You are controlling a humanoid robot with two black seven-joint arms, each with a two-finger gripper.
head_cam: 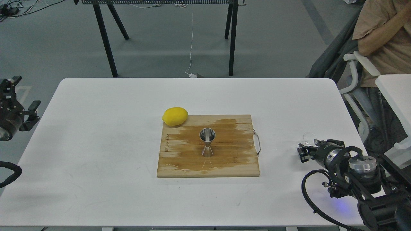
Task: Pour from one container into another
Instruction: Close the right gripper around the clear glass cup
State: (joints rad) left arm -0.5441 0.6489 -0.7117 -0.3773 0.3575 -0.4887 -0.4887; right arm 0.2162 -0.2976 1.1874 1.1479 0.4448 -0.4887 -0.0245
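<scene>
The shiny steel jigger stands upright in the middle of the wooden cutting board. The small clear glass cup sits on the white table near its right edge. My right gripper is right in front of the cup, open, its fingers spread to either side just short of it; I cannot tell whether they touch the glass. My left gripper hangs open off the table's left edge, far from both containers.
A yellow lemon lies at the board's far left corner. The board has a wet dark patch and a metal handle on its right side. A seated person and a white chair are beyond the table's right side.
</scene>
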